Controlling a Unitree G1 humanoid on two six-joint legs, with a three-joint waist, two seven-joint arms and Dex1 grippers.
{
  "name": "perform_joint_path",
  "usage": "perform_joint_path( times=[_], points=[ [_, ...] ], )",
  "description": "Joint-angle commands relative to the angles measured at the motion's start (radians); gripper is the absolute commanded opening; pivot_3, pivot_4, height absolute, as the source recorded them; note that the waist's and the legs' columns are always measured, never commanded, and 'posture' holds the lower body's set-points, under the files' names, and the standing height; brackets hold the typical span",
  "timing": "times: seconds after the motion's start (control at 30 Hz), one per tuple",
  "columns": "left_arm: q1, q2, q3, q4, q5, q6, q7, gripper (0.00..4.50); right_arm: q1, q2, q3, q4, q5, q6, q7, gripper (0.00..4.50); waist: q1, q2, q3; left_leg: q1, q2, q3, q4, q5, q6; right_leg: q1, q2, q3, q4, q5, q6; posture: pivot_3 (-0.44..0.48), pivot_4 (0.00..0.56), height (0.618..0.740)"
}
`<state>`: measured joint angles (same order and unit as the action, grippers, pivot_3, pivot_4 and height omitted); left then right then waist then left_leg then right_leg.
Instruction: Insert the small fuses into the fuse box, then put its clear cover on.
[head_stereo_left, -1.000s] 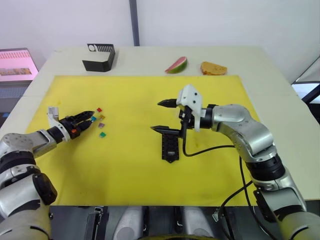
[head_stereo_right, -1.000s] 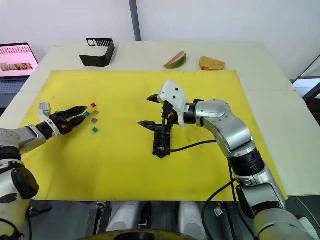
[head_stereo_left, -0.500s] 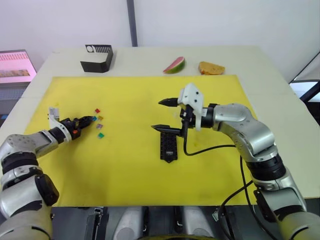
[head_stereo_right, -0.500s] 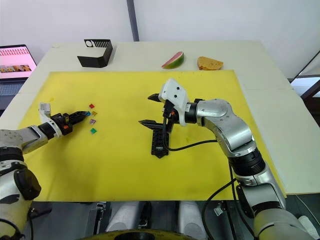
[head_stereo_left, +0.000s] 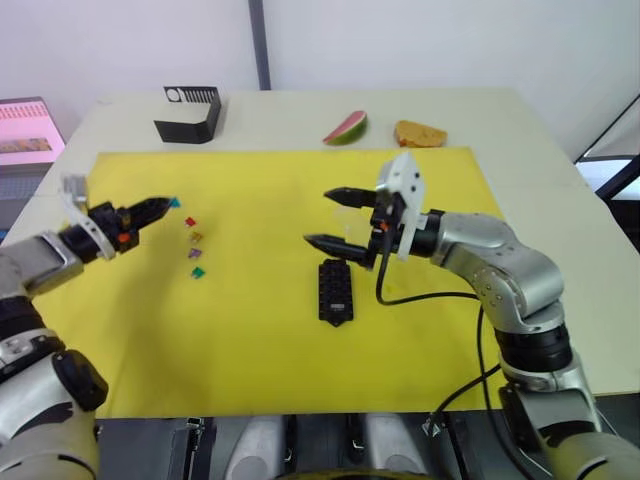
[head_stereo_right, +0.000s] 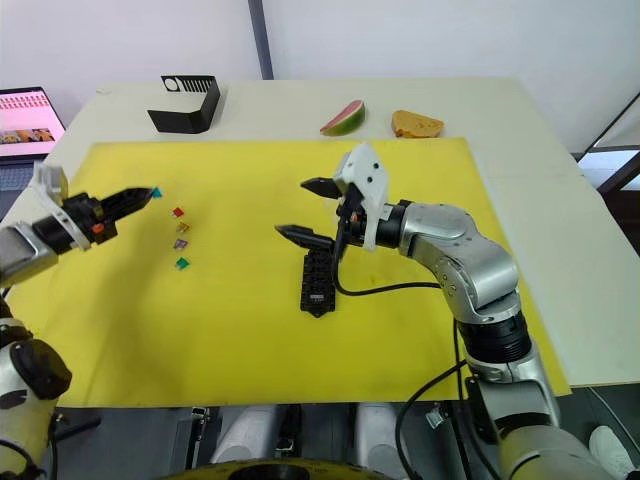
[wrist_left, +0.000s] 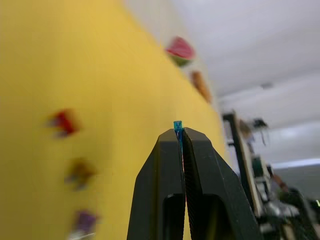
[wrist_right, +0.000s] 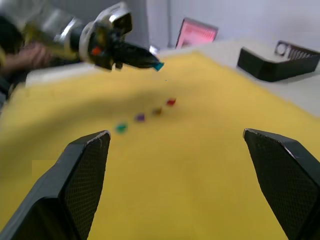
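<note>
- Since the earlier frame, left gripper (head_stereo_left: 160, 205) is lifting away from the fuse cluster, fingers clamping a blue fuse (wrist_left: 177, 124) above the yellow mat (head_stereo_left: 260, 330).
- Right gripper (head_stereo_left: 332, 216) is hovering with jaws spread wide, nothing between them, just above the fuse box (head_stereo_left: 336, 290).
- Red, amber, violet and green fuses (head_stereo_left: 195, 246) are lying on the mat, well apart from the box.
</note>
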<state>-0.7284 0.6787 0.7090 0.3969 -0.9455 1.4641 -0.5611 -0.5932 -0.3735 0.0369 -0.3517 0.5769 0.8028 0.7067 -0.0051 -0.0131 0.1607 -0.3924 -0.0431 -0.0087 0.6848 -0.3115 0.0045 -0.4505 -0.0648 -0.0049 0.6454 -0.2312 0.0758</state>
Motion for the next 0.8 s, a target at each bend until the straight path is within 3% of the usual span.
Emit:
perform_joint_path(
  times=[0.03,0.2,0.5,0.8],
  points=[
    [0.016,-0.052,-0.083,-0.229,-0.091,0.015,-0.051,0.05,-0.015,0.042,-0.098,-0.045,0.121,0.072,-0.075,4.50,-0.005,0.000,0.000,0.000,0.000,0.000,0.000,0.000,0.000,0.000,0.000,0.000,0.000,0.000,0.000,0.000,0.150,0.740],
    [0.014,-0.183,-0.152,-0.400,-0.193,-0.014,-0.061,0.05,-0.049,0.149,-0.206,-0.029,0.305,0.164,-0.214,4.50,-0.010,0.000,0.000,0.000,0.000,0.000,-0.001,0.000,-0.001,-0.001,0.000,0.000,0.000,0.000,0.000,0.000,0.150,0.740],
    [-0.055,-0.365,-0.181,-0.371,-0.318,-0.106,0.031,0.05,-0.048,0.245,-0.244,-0.030,0.461,0.175,-0.386,4.50,-0.006,0.000,0.000,0.001,0.000,0.000,0.000,0.001,-0.001,-0.001,0.001,0.000,0.000,0.000,0.000,0.000,0.150,0.740],
    [-0.060,-0.446,-0.216,-0.355,-0.386,-0.200,0.104,0.05,-0.042,0.278,-0.256,-0.038,0.567,0.143,-0.499,4.50,-0.009,0.000,0.000,0.001,0.000,0.001,0.000,0.001,-0.001,-0.001,0.002,0.000,0.000,0.000,0.000,0.000,0.150,0.740]
  ],
)
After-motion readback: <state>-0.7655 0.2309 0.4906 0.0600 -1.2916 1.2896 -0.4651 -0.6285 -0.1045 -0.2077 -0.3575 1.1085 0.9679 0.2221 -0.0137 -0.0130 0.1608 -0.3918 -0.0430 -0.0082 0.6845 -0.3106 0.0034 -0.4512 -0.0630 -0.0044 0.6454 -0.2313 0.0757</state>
